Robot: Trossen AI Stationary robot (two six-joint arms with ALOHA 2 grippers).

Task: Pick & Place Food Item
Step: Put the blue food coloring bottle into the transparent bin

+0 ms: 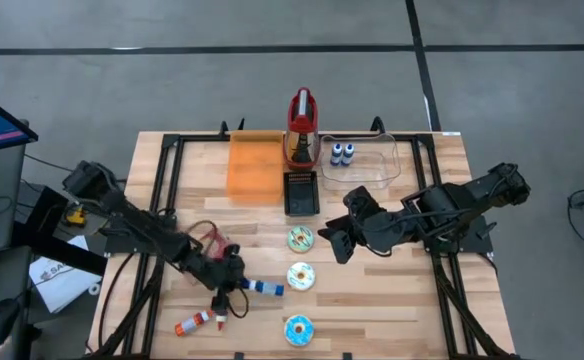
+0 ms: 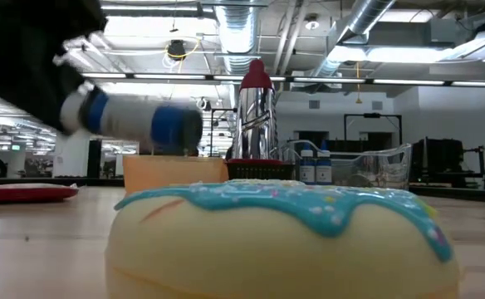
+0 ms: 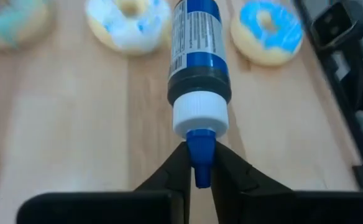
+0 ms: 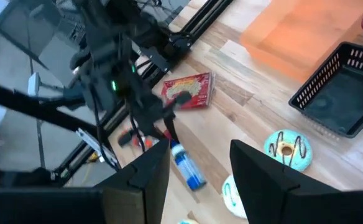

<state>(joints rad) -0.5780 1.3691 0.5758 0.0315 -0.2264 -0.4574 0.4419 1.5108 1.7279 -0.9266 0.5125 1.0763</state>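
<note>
The left gripper [image 3: 198, 171] is pinching the blue cap of a blue-and-white bottle [image 3: 197, 59] held above the wooden table [image 1: 392, 300], while the red snack packet [image 4: 188, 91] lies untouched just beside that arm, so a clean pick probably means releasing the bottle first.

A light wooden table [image 1: 392, 300] fills the lower centre of the high view, on a grey floor [image 1: 122, 70] crossed by dark lines. In the low view, silver ceiling ducts [image 2: 375, 21] run across the top right, with strip lights [image 2: 442, 81] beneath
</note>
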